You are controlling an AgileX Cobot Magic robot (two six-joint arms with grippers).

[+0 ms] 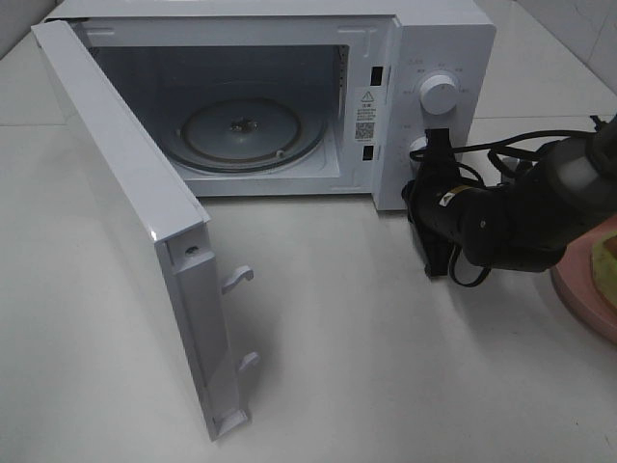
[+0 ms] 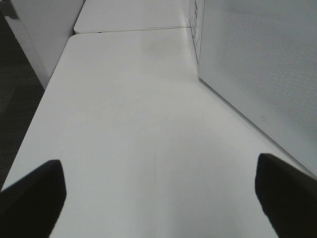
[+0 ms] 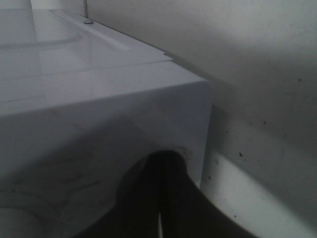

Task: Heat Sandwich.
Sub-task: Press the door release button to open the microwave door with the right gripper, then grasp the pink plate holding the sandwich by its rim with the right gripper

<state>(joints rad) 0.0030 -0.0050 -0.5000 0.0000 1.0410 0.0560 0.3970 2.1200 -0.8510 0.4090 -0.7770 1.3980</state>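
Over on the far left, the left pincer (image 2: 158,162) is hanging low above the bare worktop (image 2: 129,114), its two dark fingers spread wide apart and carrying nothing. Next to it the microwave (image 1: 443,39) is standing with its door (image 1: 125,193) swung fully out toward the camera, and the glass turntable (image 1: 241,135) inside is lying bare. Further right, the right pincer (image 1: 424,152) is pressing up against the control panel just below the round dial (image 1: 441,94). In the right wrist view its fingers (image 3: 173,198) are looking closed together, with only a sliver of light between them and nothing visibly held.

At the right edge of the high view the sandwich (image 1: 609,253) is sitting on a pink plate (image 1: 578,289), well apart from the oven and mostly cut off by the frame and the arm, so only a yellowish-green strip is showing.

By my judgement the sandwich is going to be light, soft and loosely stacked. Squeezing the bread is likely to crush it or slide the layers apart. The stiff plate is offering the safer hold: pinching its rim on the near side and keeping it level should be carrying the stack through the open doorway onto the turntable.
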